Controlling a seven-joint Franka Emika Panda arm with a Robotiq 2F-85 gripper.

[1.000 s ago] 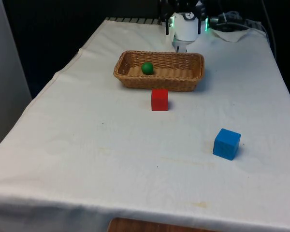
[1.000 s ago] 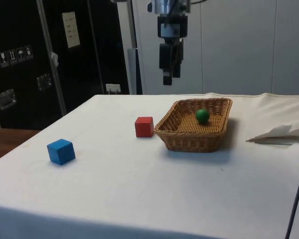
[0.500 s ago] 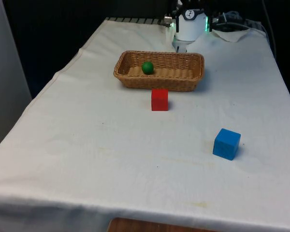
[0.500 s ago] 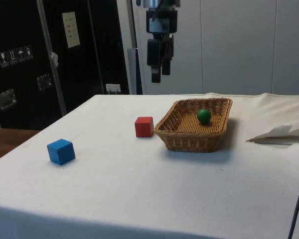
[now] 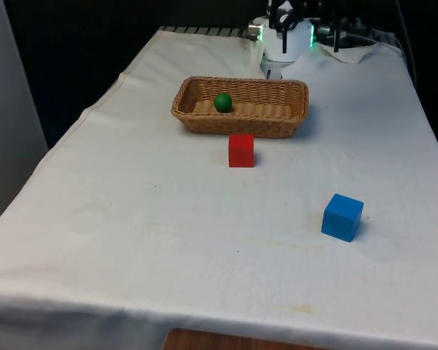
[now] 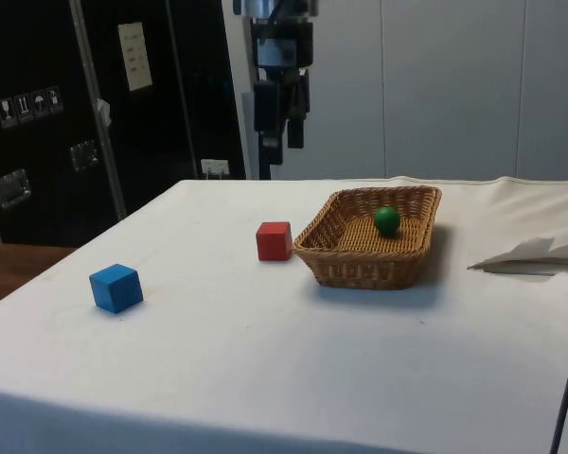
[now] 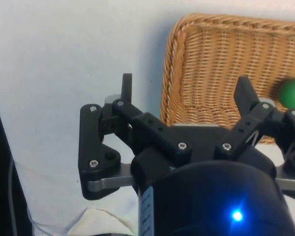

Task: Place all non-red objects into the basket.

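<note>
- the table [image 5: 131,219] under its white cloth fills most of the front frame.
- the basket [image 5: 240,106] sits upper centre of the front frame, its wicker rim also seen in the wrist view [image 7: 169,64].
- the gripper [image 6: 277,118] hangs high at the upper centre of the side frame, above the table just beside the basket's rim; its jaws are spread wide with nothing between them.
- the blue cube [image 5: 342,216] lies lower right in the front frame, well apart from the basket; it looks like the one non-red thing left outside.
- the red cube [image 5: 241,150] stands just in front of the basket, near centre, and should stay put.
- the green ball [image 5: 223,102] rests inside the basket, so that part seems done.
- step in hand, as i judge it: between picks. the next move calls for travelling across to the blue cube, lowering with jaws spread around it, then closing.
</note>
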